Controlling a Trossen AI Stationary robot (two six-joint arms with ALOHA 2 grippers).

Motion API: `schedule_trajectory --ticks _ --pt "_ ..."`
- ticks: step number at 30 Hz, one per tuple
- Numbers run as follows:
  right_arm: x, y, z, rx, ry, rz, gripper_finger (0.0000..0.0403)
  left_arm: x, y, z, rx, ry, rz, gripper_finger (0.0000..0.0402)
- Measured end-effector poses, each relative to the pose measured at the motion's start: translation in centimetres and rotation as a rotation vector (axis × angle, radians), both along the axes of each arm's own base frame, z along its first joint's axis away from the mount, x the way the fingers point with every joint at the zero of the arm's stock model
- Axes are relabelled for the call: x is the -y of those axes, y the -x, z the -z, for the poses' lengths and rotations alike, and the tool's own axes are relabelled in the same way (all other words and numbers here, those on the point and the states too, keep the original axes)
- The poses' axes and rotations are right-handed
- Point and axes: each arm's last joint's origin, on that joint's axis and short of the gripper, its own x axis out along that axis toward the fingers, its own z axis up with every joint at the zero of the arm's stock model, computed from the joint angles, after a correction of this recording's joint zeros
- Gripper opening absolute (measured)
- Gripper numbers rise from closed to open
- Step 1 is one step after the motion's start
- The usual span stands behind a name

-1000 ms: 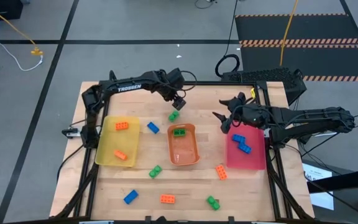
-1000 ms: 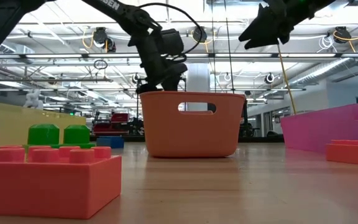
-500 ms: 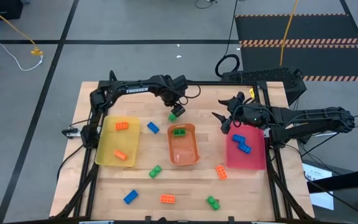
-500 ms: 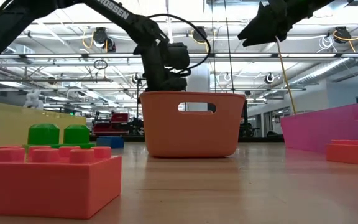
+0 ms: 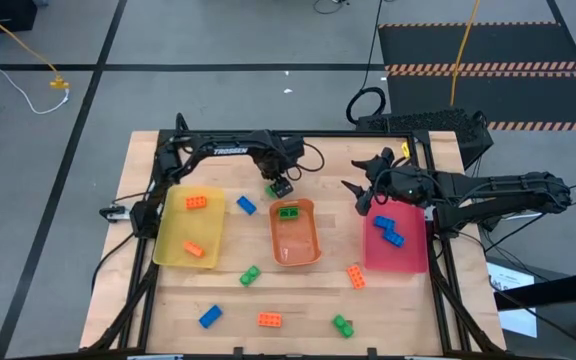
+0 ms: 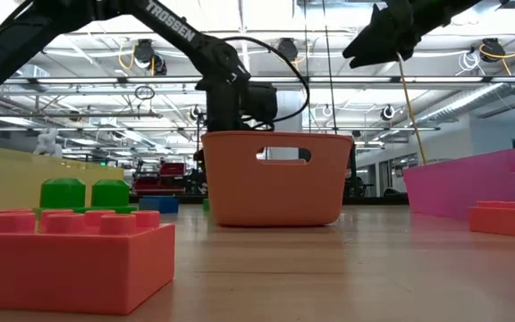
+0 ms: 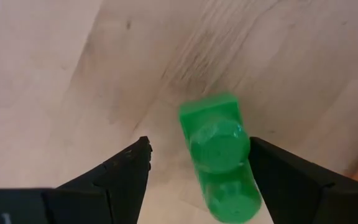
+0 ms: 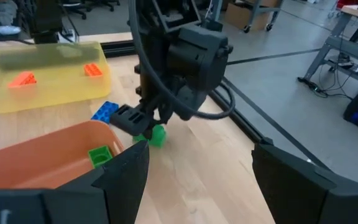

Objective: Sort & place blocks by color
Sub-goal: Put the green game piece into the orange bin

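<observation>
Left wrist view shows us our left gripper (image 7: pixel 197 165) spread around a small green studded plastic brick (image 7: pixel 218 155) lying on the pale wooden table (image 7: pixel 55 81), fingers (image 7: pixel 114 177) not yet touching it, just behind the orange translucent tray (image 5: pixel 295 232). Our right gripper (image 5: pixel 354 193) hangs open above the pink translucent tray (image 5: pixel 396 256).

Green brick (image 7: pixel 219 158) lies on pale wooden tabletop (image 7: pixel 73 68), lower centre of frame. Left gripper (image 7: pixel 199 165) open; dark fingers (image 7: pixel 114 177) flank it, right finger not yet touching.
</observation>
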Motion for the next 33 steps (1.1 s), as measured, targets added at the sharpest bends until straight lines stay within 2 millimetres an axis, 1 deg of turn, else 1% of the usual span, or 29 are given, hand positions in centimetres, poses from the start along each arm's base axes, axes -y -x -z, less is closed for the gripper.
schedule_trajectory --ticks 3,5,9,14,19,25,28,33 --pt "0.0 0.0 0.0 0.001 -0.001 0.001 0.0270 0.0 0.0 -0.1 -0.009 -0.024 0.018 0.0269" --pt "0.0 0.0 0.0 -0.003 -0.001 0.001 0.0270 -0.1 0.1 0.0 -0.043 -0.078 0.031 0.0269" --pt "0.0 0.0 0.1 -0.007 -0.002 0.001 0.0270 -0.9 1.1 0.0 -0.140 -0.134 0.028 0.0269" --pt "0.0 0.0 0.1 -0.011 -0.007 0.003 0.0270 -1.9 1.8 0.0 -0.156 -0.129 -0.001 0.0269" --pt "0.0 0.1 0.2 -0.019 -0.011 0.005 0.0270 -2.6 2.6 0.0 -0.192 -0.110 -0.013 0.0269" --pt "0.0 0.1 0.3 -0.021 -0.017 0.008 0.0270 -2.5 2.4 0.1 -0.160 -0.067 0.035 0.0269" --pt "0.0 0.1 0.3 -0.024 -0.021 0.009 0.0270 -2.4 2.4 0.6 -0.174 -0.056 0.054 0.0269" --pt "0.0 0.2 0.4 -0.039 -0.024 0.011 0.0270 -2.6 2.3 1.9 -0.201 -0.031 0.058 0.0269"
